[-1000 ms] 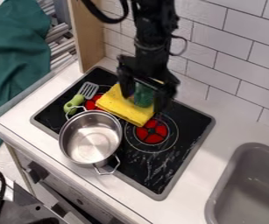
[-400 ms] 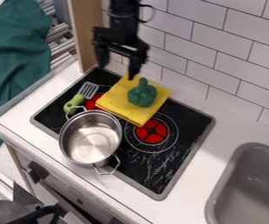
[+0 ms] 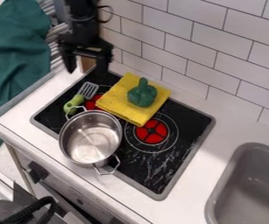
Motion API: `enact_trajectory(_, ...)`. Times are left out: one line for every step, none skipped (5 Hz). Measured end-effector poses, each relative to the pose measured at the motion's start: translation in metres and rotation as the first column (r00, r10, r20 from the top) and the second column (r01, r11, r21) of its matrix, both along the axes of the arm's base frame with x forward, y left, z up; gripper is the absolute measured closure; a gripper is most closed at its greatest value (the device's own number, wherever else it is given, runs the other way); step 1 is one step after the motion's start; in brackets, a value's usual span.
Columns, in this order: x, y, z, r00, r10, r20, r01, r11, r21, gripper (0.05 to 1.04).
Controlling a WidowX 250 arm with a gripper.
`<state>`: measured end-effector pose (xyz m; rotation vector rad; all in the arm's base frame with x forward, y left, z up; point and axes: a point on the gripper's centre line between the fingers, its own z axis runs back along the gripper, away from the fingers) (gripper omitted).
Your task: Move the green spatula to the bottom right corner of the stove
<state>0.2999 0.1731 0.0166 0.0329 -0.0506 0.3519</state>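
Where the green spatula (image 3: 72, 104) lay: in the camera view it was near the left side of the stove (image 3: 155, 173), handle toward the lower left, slotted head toward the upper right.
Gripper (image 3: 86, 66): it hung by the stove's upper left edge, fingers spread apart, nothing between them.
Way to the spatula: down the view from the fingers — the head nearer, the handle farther off.
Long axis: slantwise, at an angle to the line from fingertip to fingertip; a small turn of the wrist seemed likely to help.
Arm (image 3: 83, 19): just the one, coming in at the top edge.
Pot (image 3: 90, 140): it stood just below the spatula, a loop handle right by the green grip; whether they touched, I couldn't tell. A low pull could have snagged there.
Yellow cloth (image 3: 130, 113): close on the head's right, with a green broccoli-shaped toy (image 3: 142, 92) on top.
Bottom right corner (image 3: 158, 192): well apart, beyond the pot and the red burner (image 3: 151, 132) — lifting clear looked wiser than dragging.
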Motion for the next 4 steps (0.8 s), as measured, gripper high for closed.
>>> enact_trajectory(-0.007,0.009,-0.02,0.999,0.01,-0.046,-0.011,1.0,-0.022,0.079)
enact_trajectory(-0.006,0.011,-0.038,0.997,-0.006,-0.082,0.003,0.999,-0.04,0.079)
enact_trajectory(-0.007,0.007,-0.045,0.995,-0.026,-0.093,0.022,0.999,-0.046,0.079)
enact_trajectory(-0.012,0.006,-0.059,0.992,-0.042,-0.12,0.035,0.998,-0.054,0.079)
